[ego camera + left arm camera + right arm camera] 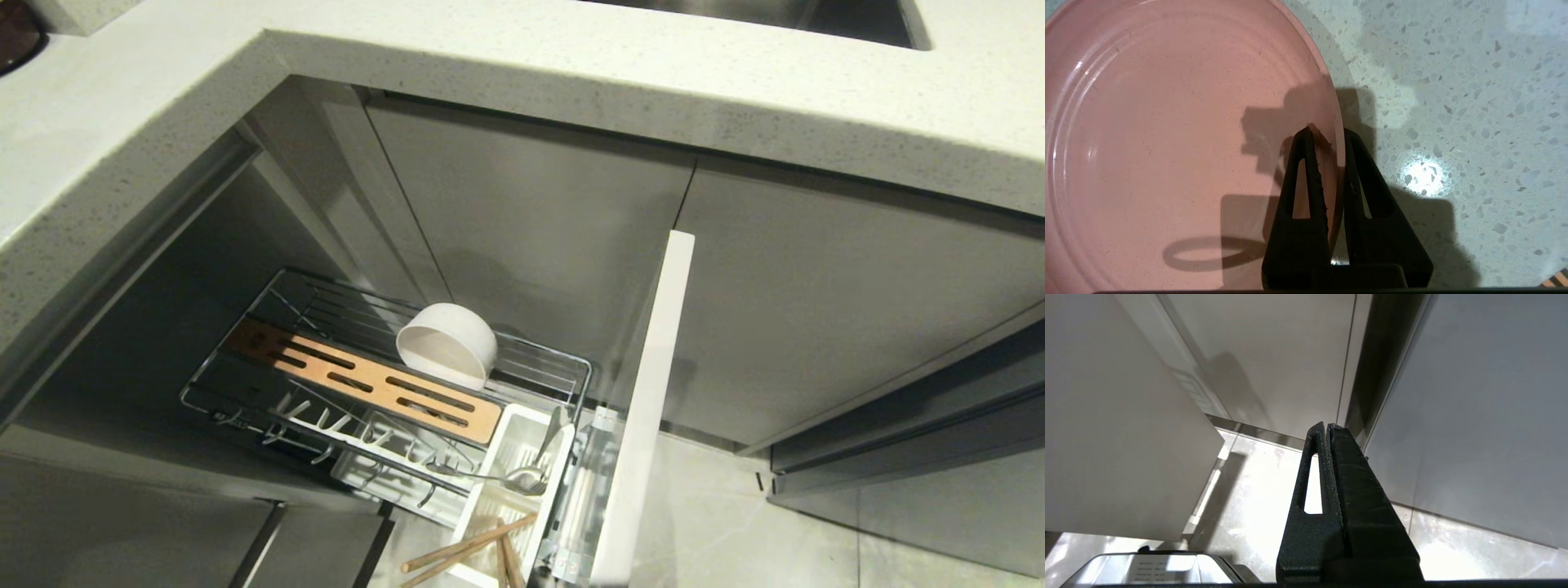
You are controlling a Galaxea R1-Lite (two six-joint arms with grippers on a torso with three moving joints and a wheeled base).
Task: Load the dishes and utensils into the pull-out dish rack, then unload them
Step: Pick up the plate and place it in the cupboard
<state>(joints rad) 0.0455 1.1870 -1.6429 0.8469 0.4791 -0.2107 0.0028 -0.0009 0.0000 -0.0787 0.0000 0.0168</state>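
We had the left gripper point(1327, 132) clamped on the pink plate point(1167, 143) rim, one finger each side, plate flat on counter point(1453, 81). Prob. stiff, glossy, slippery, breakable; rim's the only hold. Right gripper point(1327, 426) shut, empty.

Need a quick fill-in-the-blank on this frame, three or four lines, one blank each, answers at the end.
1. The left gripper is shut on the rim of the pink ____.
2. The plate lies on the speckled ____.
3. In the pull-out dish rack, the white bowl lies tipped on its ____.
4. The spoon and the chopsticks rest in the white ____.

Missing words: plate; countertop; side; caddy
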